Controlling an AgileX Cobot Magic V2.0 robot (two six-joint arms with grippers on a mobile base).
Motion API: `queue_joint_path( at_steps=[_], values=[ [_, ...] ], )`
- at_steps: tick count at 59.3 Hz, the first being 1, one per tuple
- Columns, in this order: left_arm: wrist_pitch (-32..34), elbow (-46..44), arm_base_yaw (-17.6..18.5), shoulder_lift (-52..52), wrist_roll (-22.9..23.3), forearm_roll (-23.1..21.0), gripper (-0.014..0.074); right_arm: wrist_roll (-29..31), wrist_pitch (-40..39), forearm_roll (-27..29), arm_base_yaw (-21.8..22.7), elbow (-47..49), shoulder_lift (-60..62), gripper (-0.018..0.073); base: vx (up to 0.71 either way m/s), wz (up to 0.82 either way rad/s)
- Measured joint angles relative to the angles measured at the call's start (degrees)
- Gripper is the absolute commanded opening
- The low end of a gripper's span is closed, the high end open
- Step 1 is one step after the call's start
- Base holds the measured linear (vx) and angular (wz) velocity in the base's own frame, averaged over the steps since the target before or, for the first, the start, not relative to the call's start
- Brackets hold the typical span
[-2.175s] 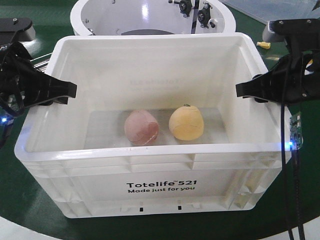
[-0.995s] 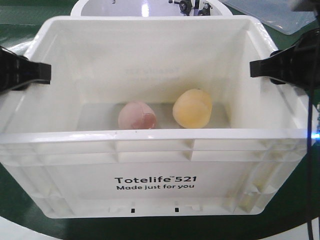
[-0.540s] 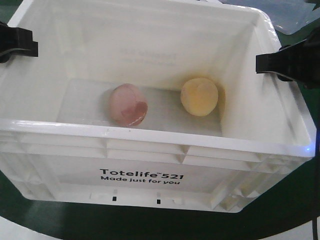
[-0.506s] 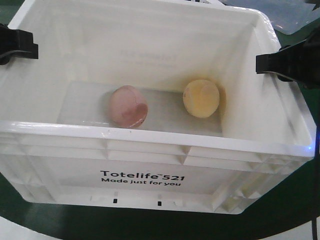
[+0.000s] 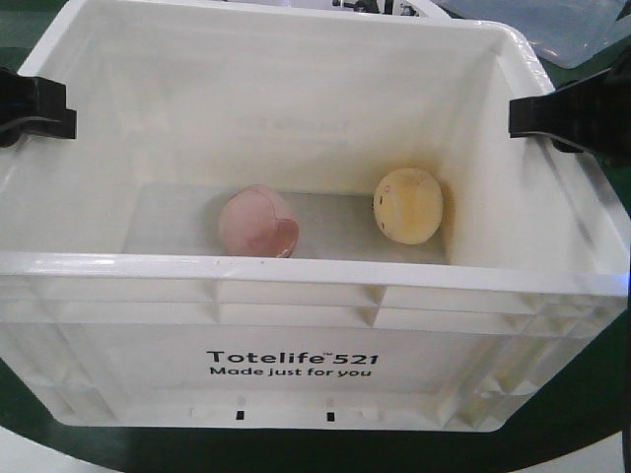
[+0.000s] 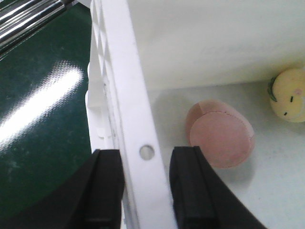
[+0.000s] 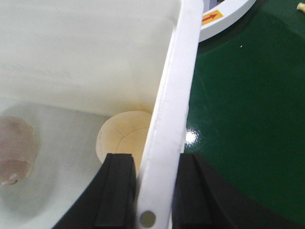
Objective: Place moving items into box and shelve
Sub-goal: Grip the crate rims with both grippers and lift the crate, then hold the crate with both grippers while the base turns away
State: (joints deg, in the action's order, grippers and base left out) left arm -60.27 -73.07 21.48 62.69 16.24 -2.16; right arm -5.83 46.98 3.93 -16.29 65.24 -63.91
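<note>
Left tool (image 6: pixel 147 188) at 9 o'clock, right tool (image 7: pixel 153 191) at 3 o'clock, both clamped on the box (image 5: pixel 296 272) rim, so I'd raise them level and slow, or the pink ball (image 5: pixel 258 222) and yellow ball (image 5: pixel 407 204) will roll.

A white curved rim (image 7: pixel 236 12) with a yellow arrow sticker (image 7: pixel 211 17) borders the glossy green surface (image 7: pixel 248 119).

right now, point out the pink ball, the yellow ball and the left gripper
pink ball (image 5: pixel 258 223), front view, its centre
yellow ball (image 5: pixel 407 205), front view, its centre
left gripper (image 6: pixel 146 164), left wrist view, midway between fingertips
</note>
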Motion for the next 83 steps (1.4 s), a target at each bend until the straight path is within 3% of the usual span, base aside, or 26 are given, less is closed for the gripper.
queue_joint_path(
  at_steps=[83],
  values=[
    [-3.0,0.0,0.0,0.1,-0.2,-0.4,-0.0006,-0.3,2.3,0.2,0.0,0.1,0.0,-0.0006,0.00,0.00]
  ],
)
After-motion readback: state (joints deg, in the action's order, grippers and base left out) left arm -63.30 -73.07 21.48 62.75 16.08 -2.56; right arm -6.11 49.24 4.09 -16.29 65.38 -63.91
